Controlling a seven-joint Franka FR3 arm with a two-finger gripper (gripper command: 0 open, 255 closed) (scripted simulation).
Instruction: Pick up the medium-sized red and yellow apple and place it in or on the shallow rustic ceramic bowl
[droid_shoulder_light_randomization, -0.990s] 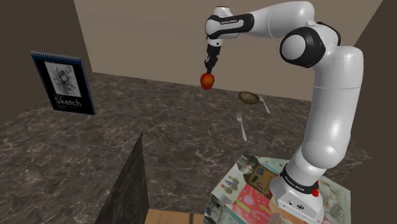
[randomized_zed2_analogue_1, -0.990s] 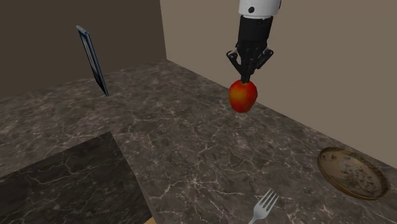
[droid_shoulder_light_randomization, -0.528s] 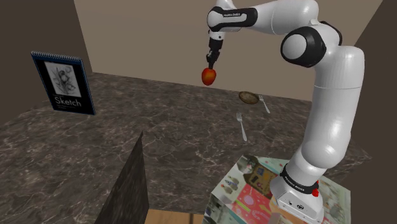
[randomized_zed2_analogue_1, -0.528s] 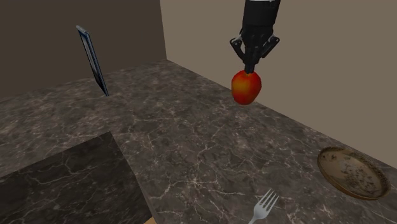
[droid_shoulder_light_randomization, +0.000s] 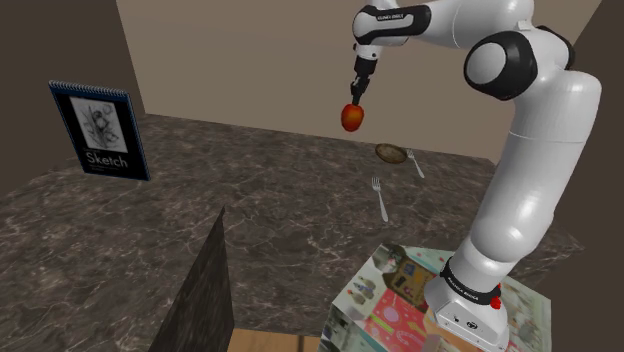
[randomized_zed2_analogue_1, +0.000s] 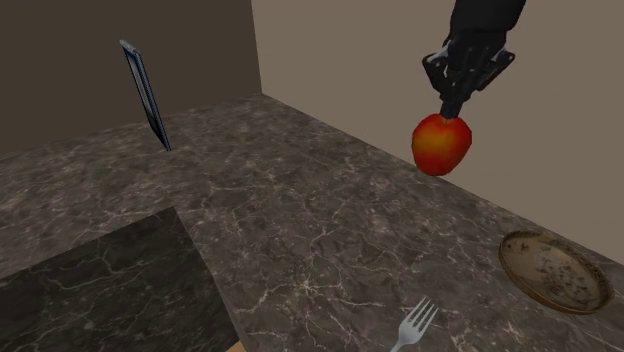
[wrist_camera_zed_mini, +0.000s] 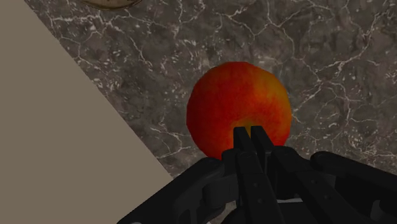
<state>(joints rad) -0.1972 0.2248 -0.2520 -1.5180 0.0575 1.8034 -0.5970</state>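
Note:
A red and yellow apple (droid_shoulder_light_randomization: 351, 117) (randomized_zed2_analogue_1: 442, 144) (wrist_camera_zed_mini: 238, 108) hangs high above the dark marble counter. My black gripper (droid_shoulder_light_randomization: 355, 99) (randomized_zed2_analogue_1: 455, 104) (wrist_camera_zed_mini: 249, 135) is shut on its top, the fingers pinched together at the stem. The shallow brown speckled bowl (droid_shoulder_light_randomization: 390, 153) (randomized_zed2_analogue_1: 553, 270) rests on the counter, to the right of and below the apple in both exterior views. In the wrist view a sliver of the bowl's rim (wrist_camera_zed_mini: 111, 3) peeks in beyond the apple, near the wall.
Two forks (droid_shoulder_light_randomization: 380, 198) (droid_shoulder_light_randomization: 414, 162) lie near the bowl; one fork (randomized_zed2_analogue_1: 413, 325) sits at the second exterior view's bottom. A sketch pad (droid_shoulder_light_randomization: 97, 130) (randomized_zed2_analogue_1: 145, 94) leans against the wall. A dark marble block (droid_shoulder_light_randomization: 200, 292) (randomized_zed2_analogue_1: 100, 285) stands up front. A beige wall (wrist_camera_zed_mini: 57, 127) runs close by.
The arm has carried the apple to the right in both exterior views, toward the bowl, and a little higher. The grip on the apple is unchanged.

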